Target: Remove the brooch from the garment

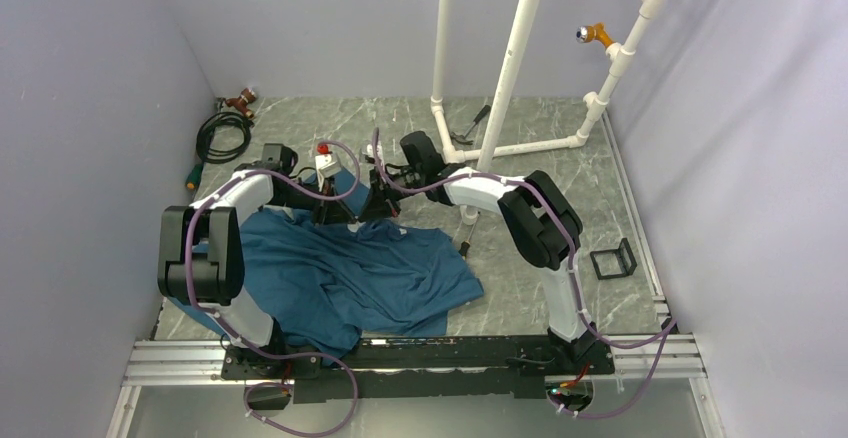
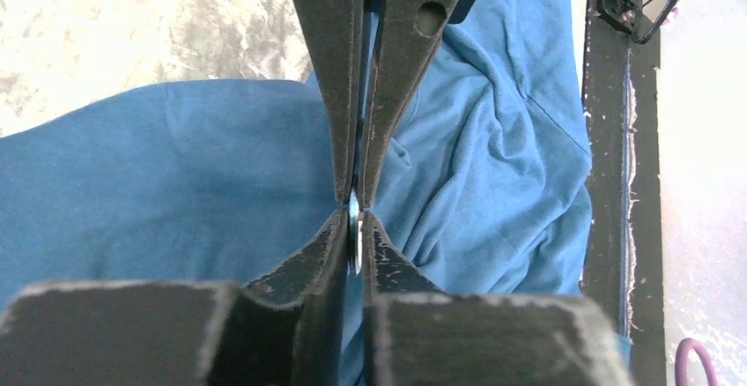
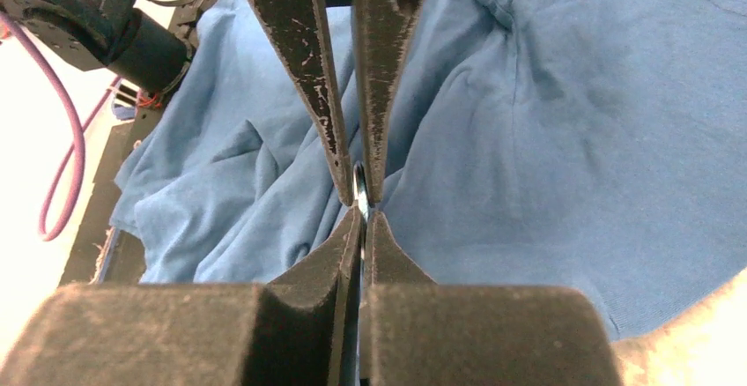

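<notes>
You're looking at a robotics lab test cell, not a home or a shop.
Plain lilac walls (image 1: 90, 78) box in a grey marble-patterned desk (image 1: 420, 118). Your left arm (image 1: 200, 253) and right arm (image 1: 540, 218) sit on an aluminium rail (image 1: 170, 363) along the bottom, a white pipe frame (image 1: 510, 68) stands upper centre, and a coiled black cable (image 1: 222, 138) lies upper left.
</notes>
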